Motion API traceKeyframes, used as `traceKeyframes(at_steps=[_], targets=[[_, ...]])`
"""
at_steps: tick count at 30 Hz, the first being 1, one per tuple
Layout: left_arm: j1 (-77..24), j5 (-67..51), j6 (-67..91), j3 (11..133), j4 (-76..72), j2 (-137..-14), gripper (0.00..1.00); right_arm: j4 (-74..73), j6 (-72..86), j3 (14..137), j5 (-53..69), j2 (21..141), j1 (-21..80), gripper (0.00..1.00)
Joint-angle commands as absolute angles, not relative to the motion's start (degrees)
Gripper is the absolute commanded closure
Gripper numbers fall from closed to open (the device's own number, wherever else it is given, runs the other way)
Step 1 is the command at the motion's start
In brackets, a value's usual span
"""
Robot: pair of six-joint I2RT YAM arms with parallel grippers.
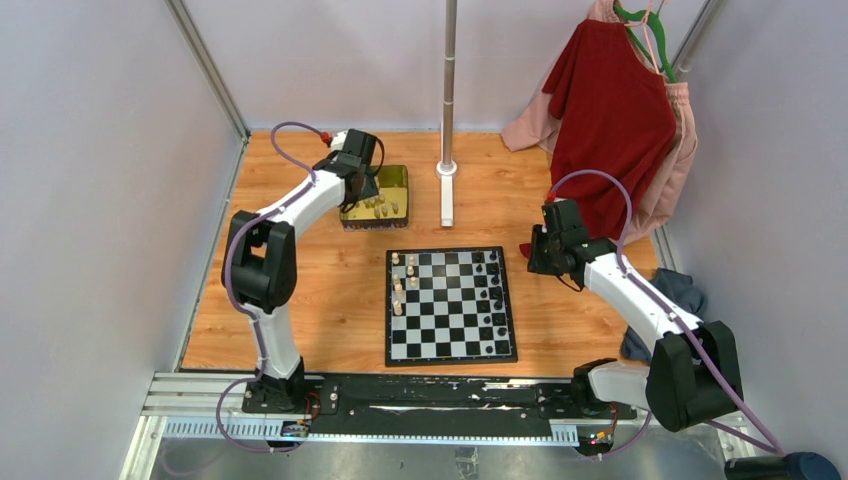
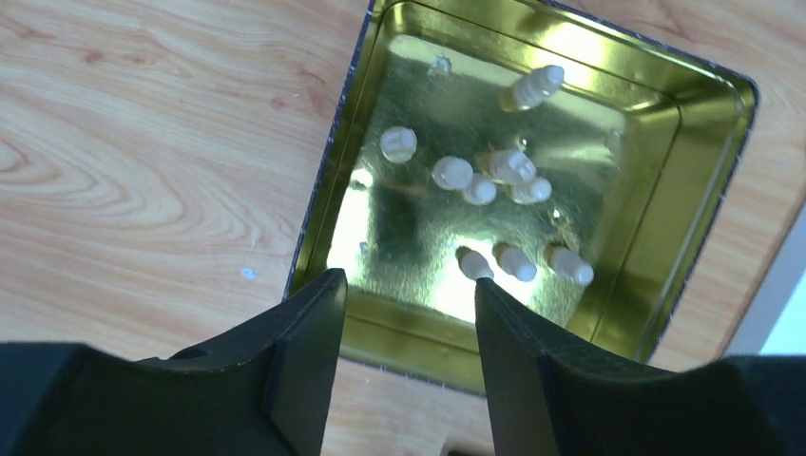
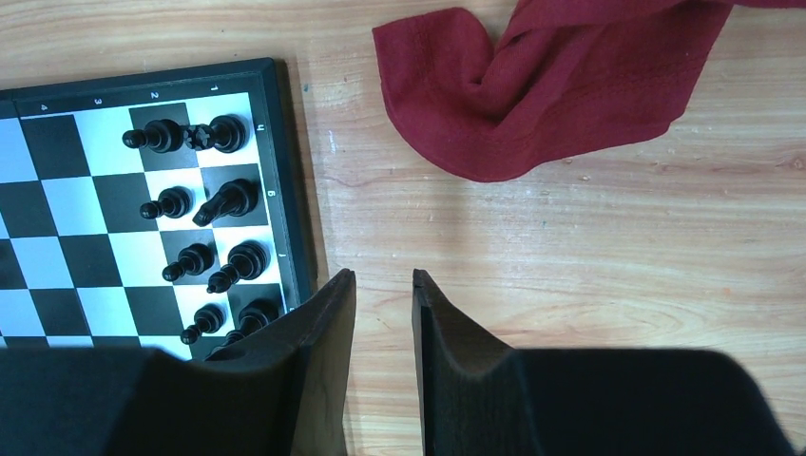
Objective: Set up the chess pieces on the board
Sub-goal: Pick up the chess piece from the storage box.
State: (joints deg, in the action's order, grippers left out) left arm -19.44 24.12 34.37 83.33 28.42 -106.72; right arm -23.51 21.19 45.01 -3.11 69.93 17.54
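The board (image 1: pixel 450 305) lies flat in the middle of the table. A few pale chess pieces (image 1: pixel 398 285) stand along its left side and several black pieces (image 1: pixel 494 295) along its right side. More pale pieces (image 2: pixel 494 176) lie loose in a gold tin (image 2: pixel 409 328) at the back left. My left gripper (image 2: pixel 409 285) hangs open and empty over the tin's near rim, its right finger (image 2: pixel 513 361) just short of one pale piece (image 2: pixel 472 263). My right gripper (image 3: pixel 383 275) is open by a narrow gap, empty, over bare wood beside the board's edge (image 3: pixel 290 190), near the black pieces (image 3: pixel 233 261).
A crumpled dark red cloth (image 3: pixel 532 85) lies on the wood beyond my right gripper. A metal pole (image 1: pixel 447 100) stands on a white base behind the board. Red and pink garments (image 1: pixel 610 110) hang at the back right; a blue-grey cloth (image 1: pixel 680 295) lies at the right edge.
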Motion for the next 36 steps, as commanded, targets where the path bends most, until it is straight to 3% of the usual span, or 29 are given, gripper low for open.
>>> traceKeyframes(at_steps=[1, 36], targets=[[-16.76, 21.57, 37.88, 87.88, 27.93, -110.3, 0.44, -23.18, 21.09, 43.64, -3.24, 69.22, 17.84, 0.67], [-12.92, 18.17, 40.41, 91.94, 25.1, -118.42, 0.5, -21.71, 21.62, 45.42, -4.31, 75.27, 18.9, 0.68]])
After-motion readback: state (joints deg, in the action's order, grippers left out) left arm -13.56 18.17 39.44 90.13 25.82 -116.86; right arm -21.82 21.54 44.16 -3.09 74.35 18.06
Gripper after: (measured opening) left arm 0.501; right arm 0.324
